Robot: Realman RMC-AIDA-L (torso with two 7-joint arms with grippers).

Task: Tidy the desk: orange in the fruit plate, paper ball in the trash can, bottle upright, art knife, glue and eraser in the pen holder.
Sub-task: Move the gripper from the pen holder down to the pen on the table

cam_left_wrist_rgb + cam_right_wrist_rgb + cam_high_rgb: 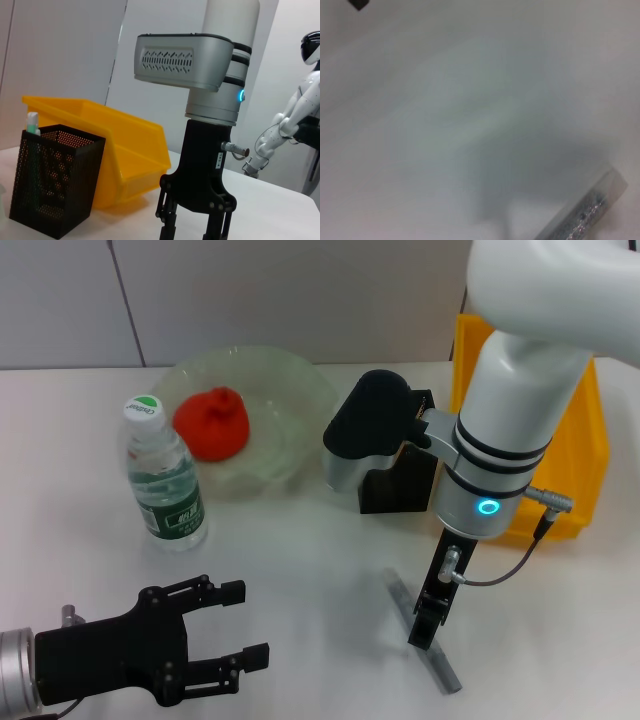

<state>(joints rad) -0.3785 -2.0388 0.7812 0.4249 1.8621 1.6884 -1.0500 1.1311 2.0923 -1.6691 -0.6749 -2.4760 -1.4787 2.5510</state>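
orange — red-orange | bin — yellow | pen holder — black mesh | bottle — green label

A white table spreads under pale grey panelled walls (a white humanoid figure stands beyond).

Pen holder black perforated metal mesh; bin glossy yellow plastic.
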